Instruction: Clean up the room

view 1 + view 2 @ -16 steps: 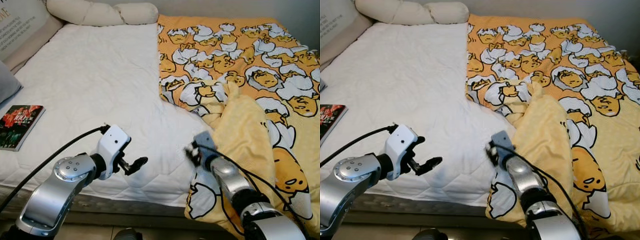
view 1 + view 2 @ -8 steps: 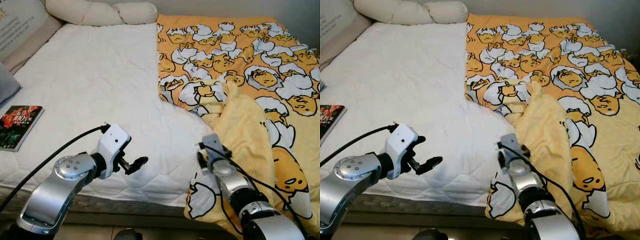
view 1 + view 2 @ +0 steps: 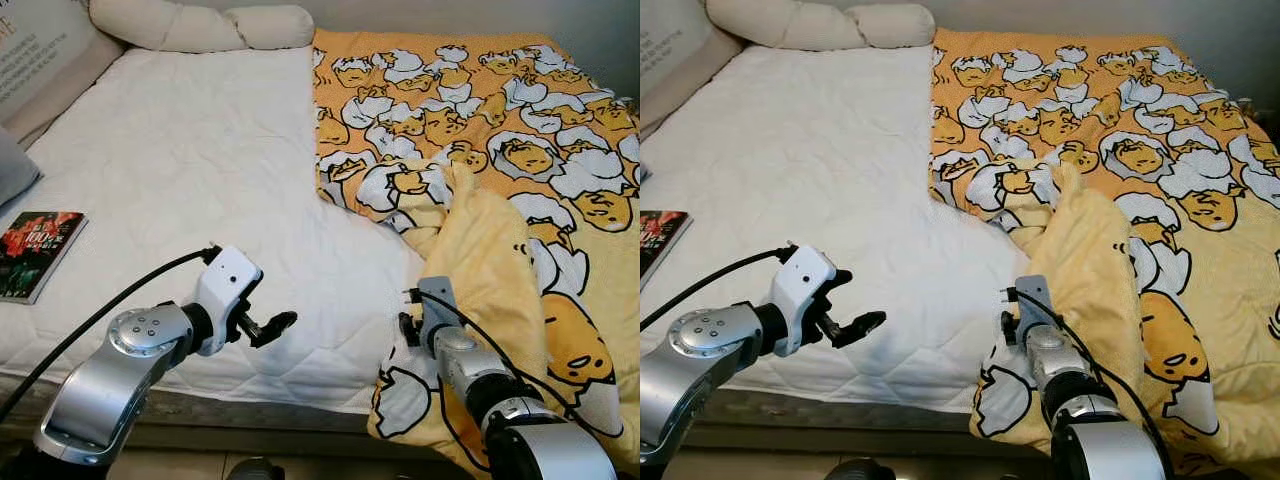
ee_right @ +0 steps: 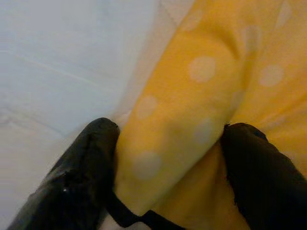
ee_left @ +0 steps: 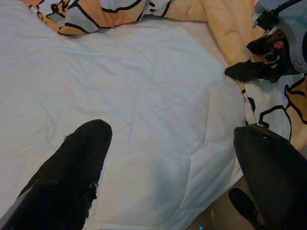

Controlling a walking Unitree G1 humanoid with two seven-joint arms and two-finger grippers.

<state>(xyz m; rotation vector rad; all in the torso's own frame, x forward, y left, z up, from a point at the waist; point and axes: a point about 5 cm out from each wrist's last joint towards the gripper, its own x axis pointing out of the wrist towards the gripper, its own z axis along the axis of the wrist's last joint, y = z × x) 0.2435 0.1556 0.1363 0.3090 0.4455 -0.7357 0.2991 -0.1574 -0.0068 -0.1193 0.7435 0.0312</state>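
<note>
I see the bed [image 3: 200, 150] with its white quilted mattress cover bare over the left half and the yellow cartoon-print blanket [image 3: 480, 130] spread over the right half, from the head end down to the near edge. The blanket's near-left part is folded back on itself, plain dotted yellow underside up, in a bunched ridge [image 3: 480, 260] that runs down to the near edge and hangs over it. Right gripper [image 4: 168, 158] is at that ridge close to the near edge; in the right wrist view a fold of the dotted yellow cloth sits between the two black fingers [image 4: 91, 158] with both touching it, but I log it as still open around the fold, not clamped on the blanket (the contact shows best in the right wrist view). Left gripper [image 5: 168, 167] hovers well above the bare white cover near the near edge, left of the fold, fingers spread wide and holding nothing. A book [image 3: 35, 250] with a dark red cover lies flat by the bed's left edge. Cream pillows [image 3: 200, 25] lie along the head end, a grey cushion corner [image 3: 15, 165] at the far left
</note>
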